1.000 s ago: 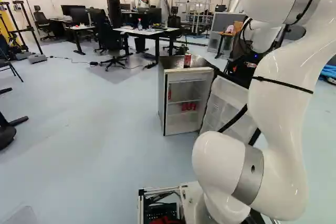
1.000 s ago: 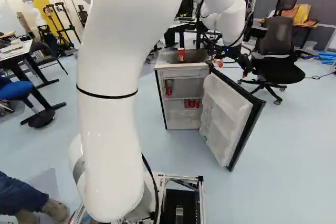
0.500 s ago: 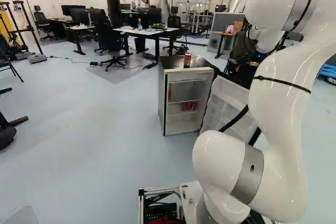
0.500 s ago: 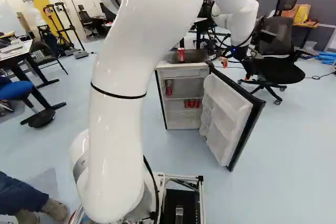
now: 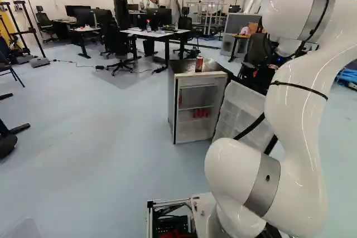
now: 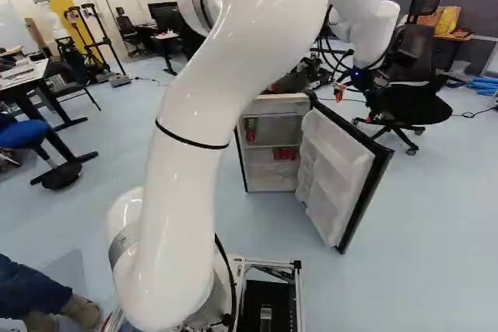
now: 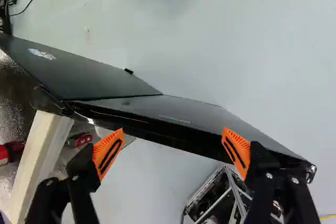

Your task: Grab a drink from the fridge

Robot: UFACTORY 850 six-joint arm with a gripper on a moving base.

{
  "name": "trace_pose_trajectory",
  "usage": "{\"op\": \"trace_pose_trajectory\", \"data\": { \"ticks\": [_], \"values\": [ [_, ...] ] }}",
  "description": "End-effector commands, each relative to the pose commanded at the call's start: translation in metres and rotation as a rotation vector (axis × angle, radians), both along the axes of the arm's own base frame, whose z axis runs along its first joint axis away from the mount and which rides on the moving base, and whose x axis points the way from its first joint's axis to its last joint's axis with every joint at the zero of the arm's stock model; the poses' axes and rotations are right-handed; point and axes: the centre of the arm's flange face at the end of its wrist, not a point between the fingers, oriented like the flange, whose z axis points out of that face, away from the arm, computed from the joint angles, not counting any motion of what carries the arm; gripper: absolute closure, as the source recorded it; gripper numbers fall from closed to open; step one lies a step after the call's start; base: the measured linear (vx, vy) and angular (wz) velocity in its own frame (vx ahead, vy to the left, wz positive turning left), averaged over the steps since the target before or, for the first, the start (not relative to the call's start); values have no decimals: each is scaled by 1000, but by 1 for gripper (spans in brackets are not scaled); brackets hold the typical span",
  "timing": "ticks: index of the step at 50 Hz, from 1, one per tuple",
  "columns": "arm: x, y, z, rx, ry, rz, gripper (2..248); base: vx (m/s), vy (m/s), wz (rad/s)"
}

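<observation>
In the right base view my gripper [image 6: 339, 92] hangs beyond and above the open door [image 6: 334, 169] of the small fridge [image 5: 172, 110]. My gripper [image 7: 172, 150] is open in the wrist view, orange pads wide apart, with the door's dark top edge [image 7: 157, 134] passing across just ahead of and below them; contact cannot be told. Nothing is gripped. One red can [image 5: 198, 64] stands on the fridge top. Inside, several red cans [image 5: 201, 113] are on a lower shelf, and another red can [image 6: 250, 130] is higher, at the side away from the door.
The door sticks out from the fridge toward the base. An office chair [image 6: 408, 75] stands behind the gripper. Desks [image 5: 155, 34] and more chairs are farther back. A person's leg and shoes [image 6: 74, 309] are close to the base, at the left of the right base view.
My arm has swung rightward in the right base view, and the gripper has shifted slightly that way. The arm now hides the can on the fridge top there. Base and door look still.
</observation>
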Motion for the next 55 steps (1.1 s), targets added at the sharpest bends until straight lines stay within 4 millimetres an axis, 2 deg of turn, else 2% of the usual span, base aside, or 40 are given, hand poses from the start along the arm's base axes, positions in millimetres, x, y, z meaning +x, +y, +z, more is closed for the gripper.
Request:
{"op": "trace_pose_trajectory", "data": {
  "ticks": [16,44,55],
  "values": [
    [11,-27,-7,0,-4,-12,3,0,0,0],
    [37,-79,-50,-15,-19,-37,3,0,0,0],
    [40,-86,-67,-8,-12,-40,3,0,0,0]
  ]
}}
